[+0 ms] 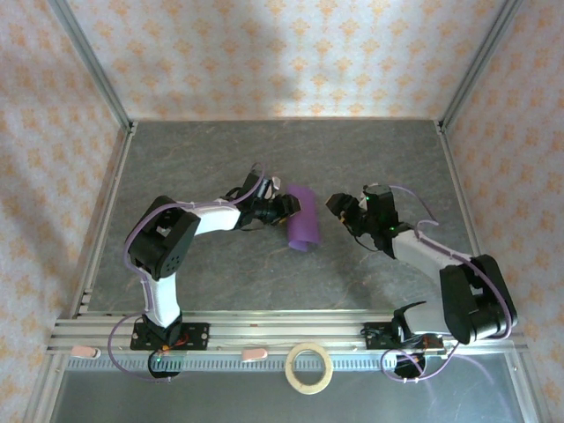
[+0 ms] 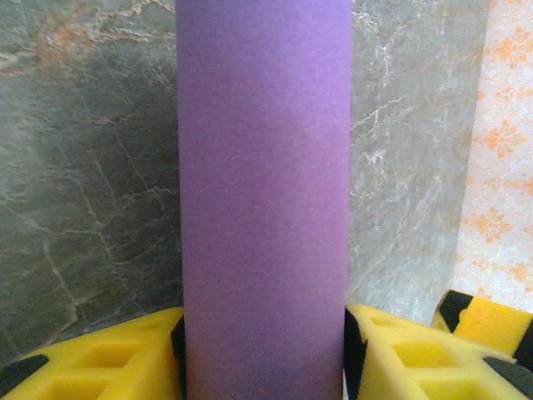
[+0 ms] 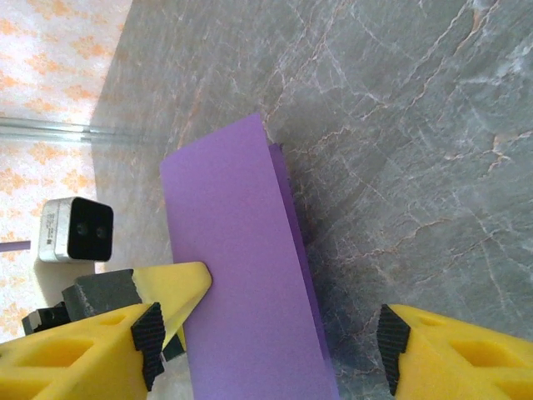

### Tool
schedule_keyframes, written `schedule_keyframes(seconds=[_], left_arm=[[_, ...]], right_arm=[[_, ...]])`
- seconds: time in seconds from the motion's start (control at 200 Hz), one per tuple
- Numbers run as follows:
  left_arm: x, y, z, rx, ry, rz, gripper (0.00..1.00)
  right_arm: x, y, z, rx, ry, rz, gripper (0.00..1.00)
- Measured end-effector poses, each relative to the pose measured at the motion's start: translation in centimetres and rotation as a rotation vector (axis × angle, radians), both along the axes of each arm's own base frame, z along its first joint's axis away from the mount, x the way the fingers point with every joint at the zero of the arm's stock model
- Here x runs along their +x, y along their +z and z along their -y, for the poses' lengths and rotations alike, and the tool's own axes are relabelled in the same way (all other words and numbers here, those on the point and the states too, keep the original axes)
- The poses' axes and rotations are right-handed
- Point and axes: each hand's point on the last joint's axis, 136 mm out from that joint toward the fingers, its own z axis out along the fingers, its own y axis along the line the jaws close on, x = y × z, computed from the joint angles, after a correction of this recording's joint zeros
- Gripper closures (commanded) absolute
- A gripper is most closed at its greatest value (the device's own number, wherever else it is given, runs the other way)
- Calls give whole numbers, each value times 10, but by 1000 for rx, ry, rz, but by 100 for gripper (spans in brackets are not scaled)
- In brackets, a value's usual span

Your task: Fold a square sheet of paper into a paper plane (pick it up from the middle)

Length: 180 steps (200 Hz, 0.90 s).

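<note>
sheet of paper (image 1: 305,218): folded over, mid-counter (image 1: 211,159), long axis running away from the arm bases | left pincer (image 1: 278,205): half open and opening around the sheet from its left | right pincer (image 1: 340,210): jaws wide, empty, just right of the sheet, facing it | next, likely: right reaches leftward for the free edge

Robot lab cell, aluminium frame (image 1: 91,62), patterned wallpaper walls (image 1: 282,62), grey marbled tabletop (image 1: 203,159), two bolted arms (image 1: 163,247)

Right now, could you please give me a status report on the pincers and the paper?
Left pincer opening around folded purple sheet. Right pincer open, close beside it. Tape ring at near edge, well apart.
</note>
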Motion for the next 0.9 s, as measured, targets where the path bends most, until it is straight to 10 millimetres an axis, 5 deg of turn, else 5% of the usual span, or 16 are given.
schedule_keyframes(seconds=[0.375,0.901], left_arm=[[6,-13,-29,245,-41,45,31],[0,-25,-59,444,-57,53,34]], right_arm=[[-1,-1,-27,3,73,-10,35],[-2,-13,-43,6,99,-52,50]])
